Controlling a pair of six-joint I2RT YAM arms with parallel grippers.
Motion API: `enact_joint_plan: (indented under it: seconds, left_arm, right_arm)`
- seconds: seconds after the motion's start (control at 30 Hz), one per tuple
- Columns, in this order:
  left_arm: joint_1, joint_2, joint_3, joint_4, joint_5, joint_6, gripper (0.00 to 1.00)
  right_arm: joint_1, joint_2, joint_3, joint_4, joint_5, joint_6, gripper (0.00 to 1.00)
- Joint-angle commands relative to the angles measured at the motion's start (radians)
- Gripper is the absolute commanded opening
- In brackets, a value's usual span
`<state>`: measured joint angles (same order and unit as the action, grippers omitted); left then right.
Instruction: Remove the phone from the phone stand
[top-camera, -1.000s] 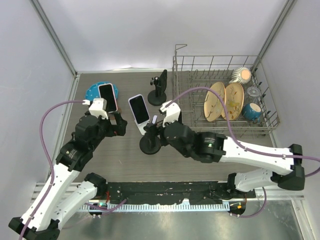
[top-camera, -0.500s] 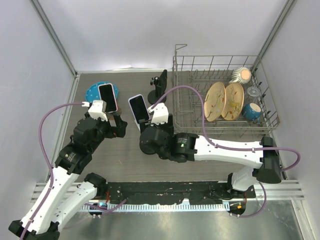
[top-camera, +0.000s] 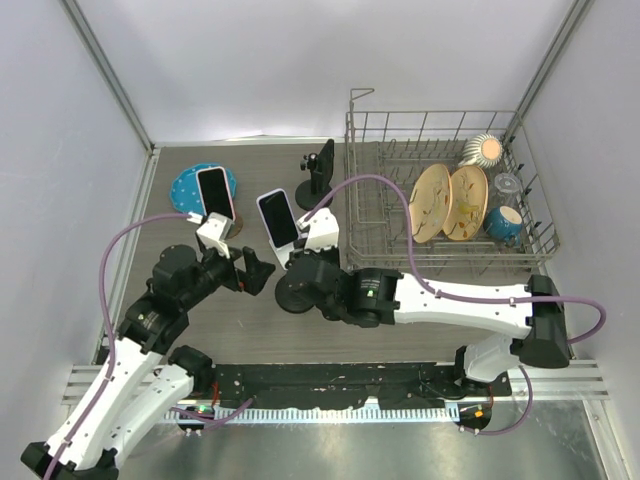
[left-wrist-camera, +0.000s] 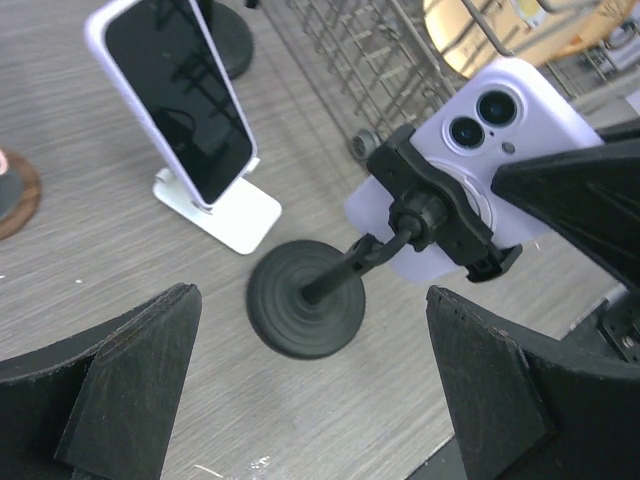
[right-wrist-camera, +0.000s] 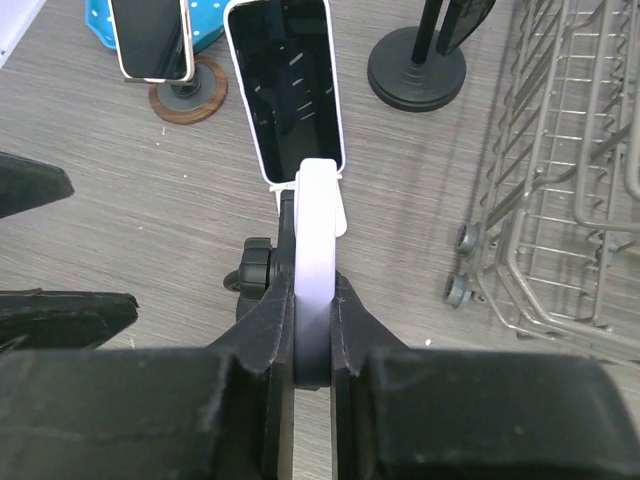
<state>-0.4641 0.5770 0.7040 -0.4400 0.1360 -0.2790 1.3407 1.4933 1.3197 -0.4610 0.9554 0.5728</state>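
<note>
A lavender phone (left-wrist-camera: 520, 130) sits clamped in a black phone stand (left-wrist-camera: 440, 215) with a round base (left-wrist-camera: 305, 300). My right gripper (right-wrist-camera: 312, 295) is shut on the phone (right-wrist-camera: 318, 225), which shows edge-on between its fingers, pinched front and back. In the top view the right gripper (top-camera: 312, 262) covers the phone above the stand's base (top-camera: 297, 292). Just left of that base my left gripper (top-camera: 255, 272) stands wide open. In its own view the left gripper (left-wrist-camera: 312, 300) has the base between its fingers, not touching it.
A white phone (top-camera: 278, 220) leans on a white stand right behind the black one. A pink-cased phone (top-camera: 214, 193) stands on a wooden disc by a blue plate (top-camera: 188, 183). Another black stand (top-camera: 318, 170) is at the back. The dish rack (top-camera: 450, 255) fills the right.
My right gripper has moved a little and shut on the phone. The left arm has swung right and nearer, bringing its open fingers up to the stand's base.
</note>
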Motion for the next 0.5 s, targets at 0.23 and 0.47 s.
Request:
enact_joint_plan:
  seconds: [0.23,0.47]
  left_arm:
    - [-0.060,0.063,-0.028,0.193,0.197,0.028,1.00]
    - [-0.373,0.194,0.008,0.268,-0.034,0.024,1.00]
  right_arm:
    - [0.006,-0.194,-0.094,0.114,-0.075,-0.295,0.01]
    - [0.002,-0.310,-0.210,0.185,-0.090,-0.370,0.01]
